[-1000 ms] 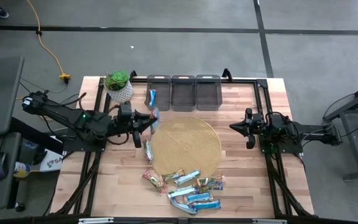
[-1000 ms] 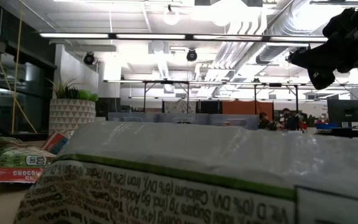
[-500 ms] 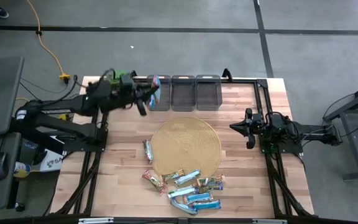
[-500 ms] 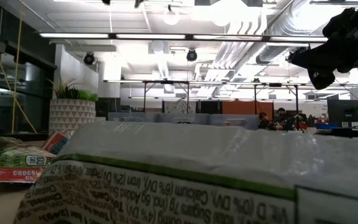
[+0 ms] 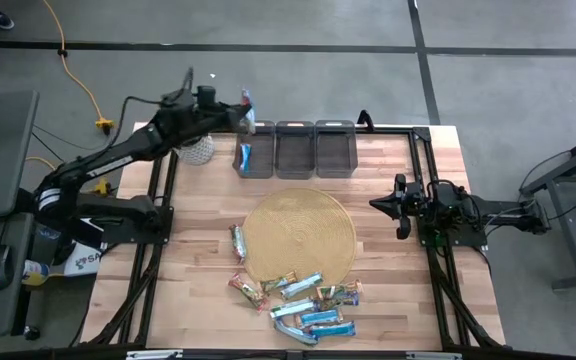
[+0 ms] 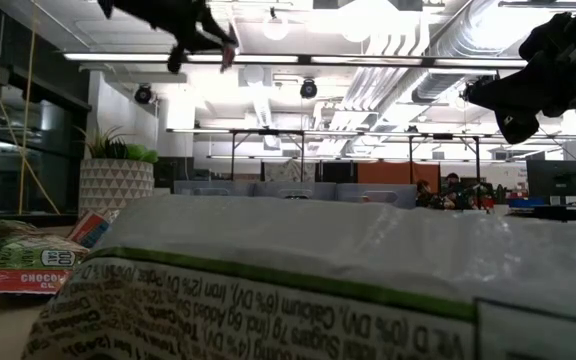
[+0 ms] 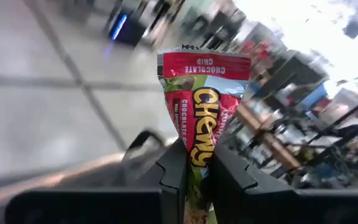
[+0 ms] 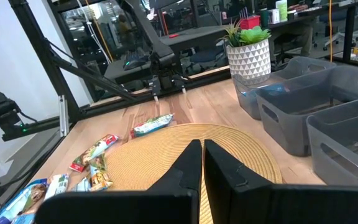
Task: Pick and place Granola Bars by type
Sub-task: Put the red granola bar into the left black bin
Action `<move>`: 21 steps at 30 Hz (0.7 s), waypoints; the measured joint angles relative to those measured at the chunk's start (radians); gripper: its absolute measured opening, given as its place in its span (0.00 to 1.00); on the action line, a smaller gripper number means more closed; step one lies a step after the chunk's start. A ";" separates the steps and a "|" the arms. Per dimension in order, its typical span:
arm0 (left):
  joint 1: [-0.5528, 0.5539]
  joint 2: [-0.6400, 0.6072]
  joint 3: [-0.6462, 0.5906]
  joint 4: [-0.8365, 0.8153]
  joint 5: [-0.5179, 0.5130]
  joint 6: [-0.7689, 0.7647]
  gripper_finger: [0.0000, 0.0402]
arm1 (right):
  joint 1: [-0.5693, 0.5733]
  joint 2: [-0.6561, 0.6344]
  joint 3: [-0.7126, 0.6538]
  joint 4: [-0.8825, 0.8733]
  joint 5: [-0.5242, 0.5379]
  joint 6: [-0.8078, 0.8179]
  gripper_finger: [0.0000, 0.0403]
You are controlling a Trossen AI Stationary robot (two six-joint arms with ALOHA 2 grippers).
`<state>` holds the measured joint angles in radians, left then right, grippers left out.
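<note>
The left tool (image 5: 243,103) is raised beyond the far edge of the surface (image 5: 398,260), just above the leftmost of three grey bins (image 5: 255,150), its fingers (image 7: 174,171) pinched tight on a red granola bar (image 7: 202,118). Only the left wrist view makes the wrapper legible: "CHEWY" in yellow down its length and "CHOCOLATE CHIP" across the top edge (the high view gives just a small red-and-blue sliver at the tool tip). The low view catches that tool as a dark shape near the ceiling lights (image 6: 196,28), with the bar a pinkish fleck beside it. Looking down from above, a blue bar (image 5: 245,156) lies in the leftmost bin, while the other two bins look bare. The right tool (image 5: 400,207) hovers by the right side of a round woven mat (image 5: 299,235), its fingers (image 8: 191,163) closed with a thin slit between them and holding nothing. The mat's middle and the strip between it and the bins are open. One bar (image 5: 236,241) lies at the mat's left rim, and a cluster of bars (image 5: 303,300) crowds the near edge, blue ones nearest. The low view is mostly filled by a white wrapper (image 6: 298,290) with small nutrition print. A potted plant (image 5: 197,148) stands at the far left corner.
</note>
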<state>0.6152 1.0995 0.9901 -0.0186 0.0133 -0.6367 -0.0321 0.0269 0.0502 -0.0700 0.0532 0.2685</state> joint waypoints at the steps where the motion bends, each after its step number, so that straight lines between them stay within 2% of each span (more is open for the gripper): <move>1: 0.009 0.022 0.000 -0.015 0.002 -0.018 0.12 | 0.000 0.000 0.000 0.000 0.000 0.000 0.00; 10: 0.060 0.150 -0.001 -0.238 -0.002 -0.150 0.12 | 0.000 0.000 0.000 0.000 0.000 0.000 0.00; 13: 0.061 0.179 -0.001 -0.319 -0.032 -0.191 0.12 | 0.000 0.000 0.000 0.000 0.000 0.000 0.00; 17: 0.061 0.217 0.000 -0.359 -0.092 -0.192 0.12 | 0.000 0.000 0.000 0.000 0.000 0.000 0.00; 21: 0.059 0.282 0.014 -0.390 -0.108 -0.206 0.12 | 0.000 0.000 0.000 0.000 0.000 0.000 0.00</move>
<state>0.6743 1.3819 1.0044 -0.4089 -0.0952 -0.8425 -0.0322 0.0269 0.0505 -0.0700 0.0528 0.2684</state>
